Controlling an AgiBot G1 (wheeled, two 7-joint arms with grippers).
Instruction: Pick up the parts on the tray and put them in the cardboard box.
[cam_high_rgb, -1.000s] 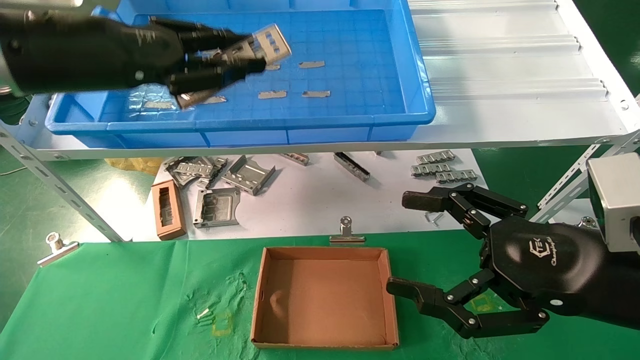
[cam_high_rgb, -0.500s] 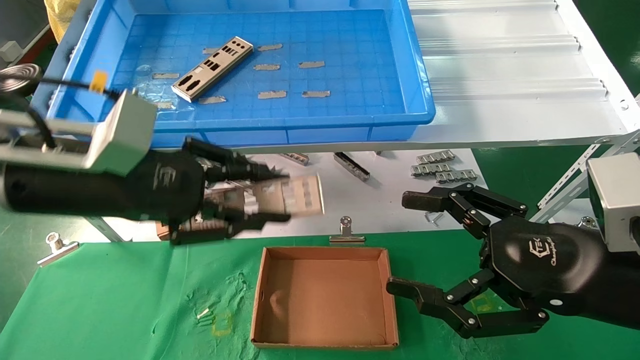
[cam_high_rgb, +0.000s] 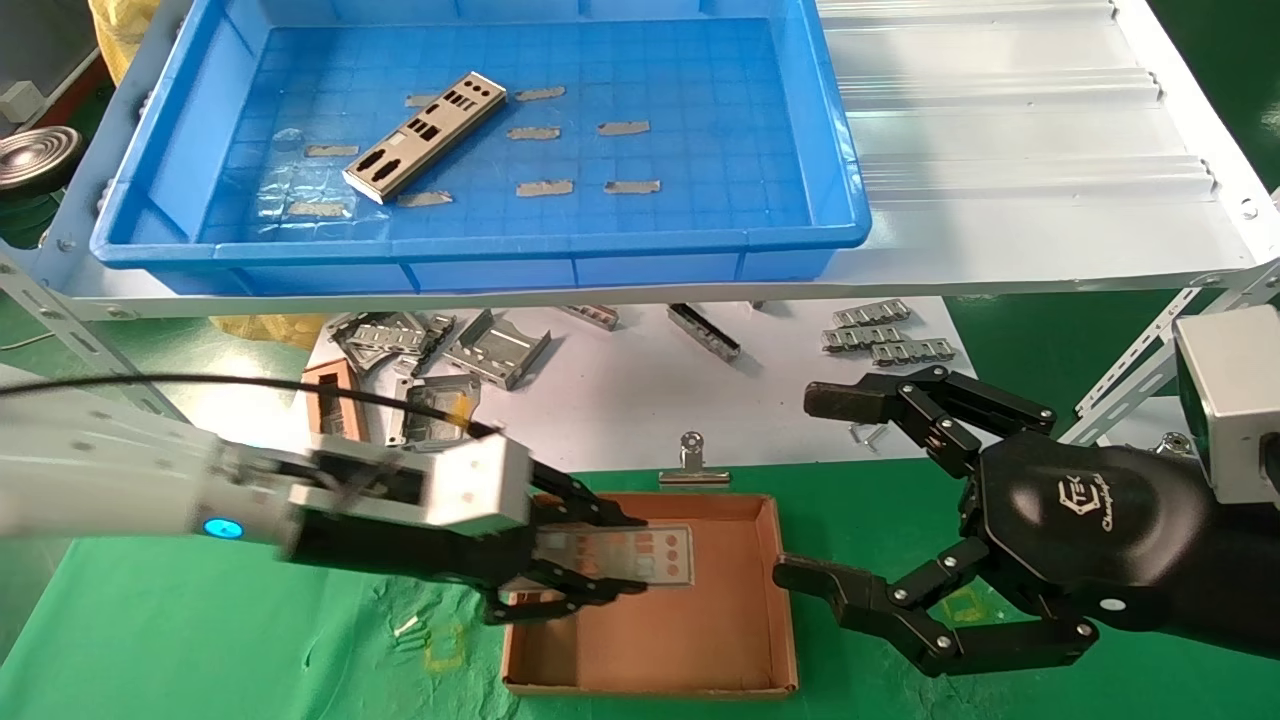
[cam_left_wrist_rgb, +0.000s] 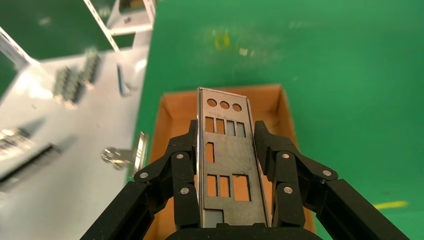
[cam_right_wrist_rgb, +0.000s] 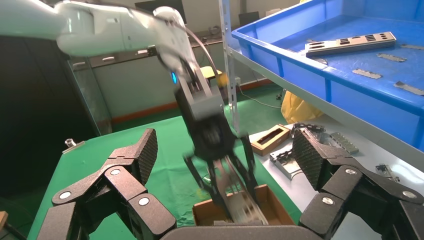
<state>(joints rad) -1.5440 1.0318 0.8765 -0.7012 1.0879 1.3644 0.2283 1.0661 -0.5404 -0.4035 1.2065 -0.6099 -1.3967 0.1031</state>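
This looks like a workshop: a metal shelf holds a big blue tray, and loose metal brackets lie under it.

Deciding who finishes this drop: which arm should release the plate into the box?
Left. The left gripper already holds the plate over the cardboard box; the right gripper waits open beside it.

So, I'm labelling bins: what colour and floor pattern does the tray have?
The tray is blue, with a square grid pattern on its floor; the head view shows it best.
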